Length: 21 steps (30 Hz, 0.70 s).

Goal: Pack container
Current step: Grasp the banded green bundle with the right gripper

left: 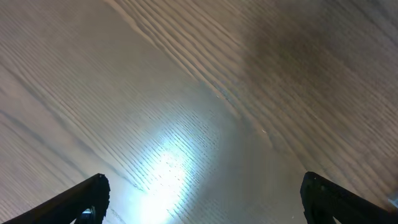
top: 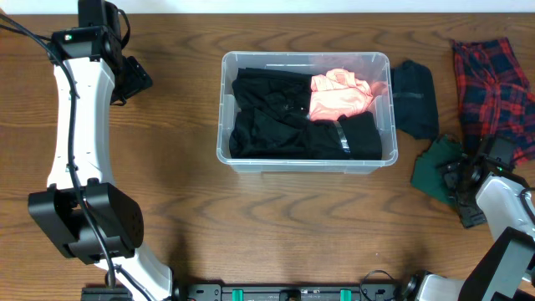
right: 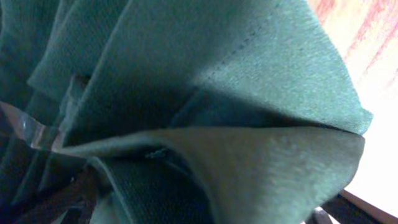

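Note:
The container is a clear plastic bin in the middle of the table. It holds black clothes and a pink garment. My left gripper is open and empty over bare wood to the far left of the bin, and its fingers stand wide apart in the left wrist view. My right gripper is to the right of the bin, open on a dark green garment. Bunched folds of that garment fill the right wrist view and hide most of the fingers.
A dark navy garment lies just right of the bin. A red plaid garment lies at the far right. The left arm's white link runs down the left side of the table.

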Each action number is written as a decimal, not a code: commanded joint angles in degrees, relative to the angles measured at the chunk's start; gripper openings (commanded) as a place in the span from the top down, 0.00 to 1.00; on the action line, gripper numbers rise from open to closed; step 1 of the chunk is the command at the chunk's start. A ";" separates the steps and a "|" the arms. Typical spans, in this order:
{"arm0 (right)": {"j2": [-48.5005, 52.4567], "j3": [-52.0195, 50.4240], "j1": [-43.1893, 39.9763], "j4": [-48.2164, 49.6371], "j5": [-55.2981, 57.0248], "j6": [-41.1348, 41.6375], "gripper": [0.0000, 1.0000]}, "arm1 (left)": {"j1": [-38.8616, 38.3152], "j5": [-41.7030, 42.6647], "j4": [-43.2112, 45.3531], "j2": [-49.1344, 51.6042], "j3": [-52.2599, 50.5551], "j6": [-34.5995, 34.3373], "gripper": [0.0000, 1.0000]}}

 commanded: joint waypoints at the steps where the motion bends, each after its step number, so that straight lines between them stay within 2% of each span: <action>1: 0.57 -0.28 -0.57 -0.50 1.27 -5.75 0.01 | 0.24 -0.26 -0.22 0.37 -0.26 -0.11 0.02; 5: 0.04 -0.22 -0.57 -1.27 -0.17 -9.97 0.01 | 0.24 -0.24 -0.22 0.37 -0.26 -0.11 0.02; 10: -1.84 -0.22 -0.72 -3.80 -1.11 -10.34 0.01 | 0.24 -0.24 -0.22 0.37 -0.26 -0.11 0.02; 14: -4.52 -0.17 -1.66 -4.66 -4.90 -14.34 0.01 | 0.24 -0.24 -0.22 0.37 -0.26 -0.11 0.02; 21: -10.80 -0.11 -5.20 -7.23 -4.59 -18.12 0.01 | 0.24 -0.24 -0.22 0.37 -0.26 -0.11 0.02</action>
